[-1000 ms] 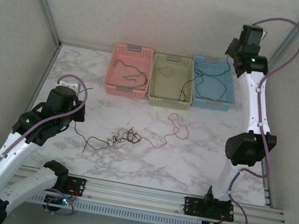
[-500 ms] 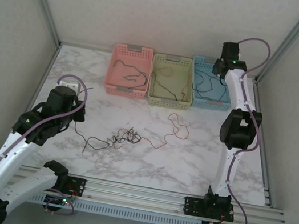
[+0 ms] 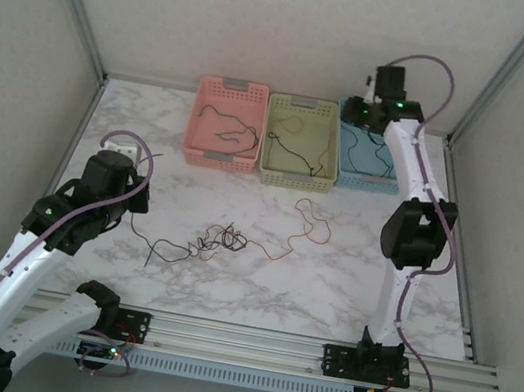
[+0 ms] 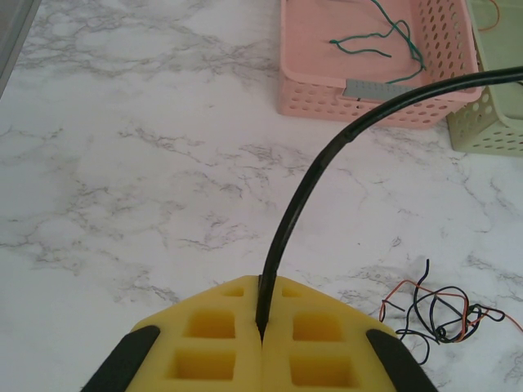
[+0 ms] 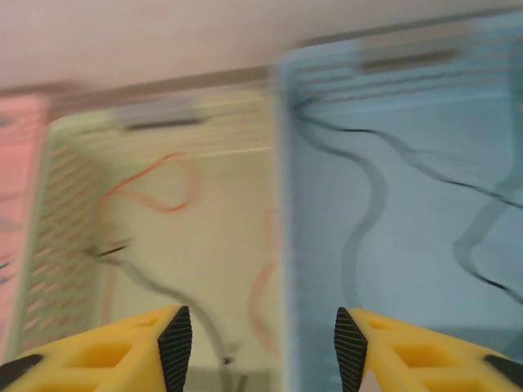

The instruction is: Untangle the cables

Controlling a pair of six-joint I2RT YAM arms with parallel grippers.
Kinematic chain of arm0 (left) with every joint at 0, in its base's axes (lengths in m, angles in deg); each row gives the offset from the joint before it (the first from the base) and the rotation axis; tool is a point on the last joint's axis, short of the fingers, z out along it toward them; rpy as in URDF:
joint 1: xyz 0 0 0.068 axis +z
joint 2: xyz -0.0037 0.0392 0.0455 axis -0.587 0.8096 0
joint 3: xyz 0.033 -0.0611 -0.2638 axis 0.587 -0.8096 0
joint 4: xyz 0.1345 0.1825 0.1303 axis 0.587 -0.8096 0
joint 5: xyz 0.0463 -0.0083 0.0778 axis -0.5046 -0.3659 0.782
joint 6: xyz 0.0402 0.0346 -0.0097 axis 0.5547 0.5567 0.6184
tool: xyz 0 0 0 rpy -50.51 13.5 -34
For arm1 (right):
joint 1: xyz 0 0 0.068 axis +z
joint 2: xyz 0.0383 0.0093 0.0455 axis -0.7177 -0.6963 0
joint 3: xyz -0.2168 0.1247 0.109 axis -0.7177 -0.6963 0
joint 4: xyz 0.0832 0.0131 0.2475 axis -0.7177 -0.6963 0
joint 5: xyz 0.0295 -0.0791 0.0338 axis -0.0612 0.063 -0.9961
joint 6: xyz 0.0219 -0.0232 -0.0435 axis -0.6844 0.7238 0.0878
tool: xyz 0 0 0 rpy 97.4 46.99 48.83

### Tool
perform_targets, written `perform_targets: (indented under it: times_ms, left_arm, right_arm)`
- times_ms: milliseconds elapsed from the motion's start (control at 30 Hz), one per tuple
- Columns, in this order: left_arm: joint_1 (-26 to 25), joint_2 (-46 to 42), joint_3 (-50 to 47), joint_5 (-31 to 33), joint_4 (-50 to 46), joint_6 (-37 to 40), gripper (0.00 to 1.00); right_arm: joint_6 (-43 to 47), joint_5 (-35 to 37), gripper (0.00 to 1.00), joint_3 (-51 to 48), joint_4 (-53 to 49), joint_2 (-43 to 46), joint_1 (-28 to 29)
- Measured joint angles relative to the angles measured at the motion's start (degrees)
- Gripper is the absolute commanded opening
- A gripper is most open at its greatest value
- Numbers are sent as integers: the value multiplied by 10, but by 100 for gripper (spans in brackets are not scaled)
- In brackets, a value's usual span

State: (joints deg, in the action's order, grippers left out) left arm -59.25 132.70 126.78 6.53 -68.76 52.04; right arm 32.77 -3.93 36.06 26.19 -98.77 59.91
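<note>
A tangle of black and red-orange cables (image 3: pixel 216 241) lies on the marble table, also in the left wrist view as the tangle (image 4: pixel 441 310). My left gripper (image 3: pixel 137 202) is shut on a black cable (image 4: pixel 302 196) that arcs out from between its yellow fingers (image 4: pixel 327 343). A loose red-orange cable (image 3: pixel 308 222) lies right of the tangle. My right gripper (image 5: pixel 263 343) hangs open and empty over the wall between the green basket (image 5: pixel 221 245) and the blue basket (image 5: pixel 425 269). That view is blurred.
Three baskets stand in a row at the back: pink (image 3: pixel 220 159), green (image 3: pixel 296 178), blue (image 3: pixel 371 184). Each holds sorted cables, among them a green cable (image 4: pixel 392 41) in the pink one. A white piece is part of the left arm's wrist.
My right arm swung left from the blue basket's far right corner to the green-blue boundary and its jaws opened. A black cable now lies in the green basket. The left arm stayed still.
</note>
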Motion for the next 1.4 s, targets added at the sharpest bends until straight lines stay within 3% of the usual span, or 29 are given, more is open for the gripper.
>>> perform_targets:
  times_ms: [167,300,500,900,1067,1400]
  left_arm:
    - [0,0,0,0,0,0,0]
    - [0,0,0,0,0,0,0]
    - [0,0,0,0,0,0,0]
    - [0,2,0,-3,0,0,0]
    - [0,4,0,-3,0,0,0]
    - [0,9,-1,-4,1,0,0]
  right_arm:
    - [54,-50,52,61,-35,-53,84]
    - [73,-72,53,135,-68,-139,103]
    - [78,-19,54,189,-130,-238,98]
    - [99,68,52,179,-170,-248,96]
    - [106,78,44,180,-171,-265,96]
    - [109,79,6,189,-184,-288,96]
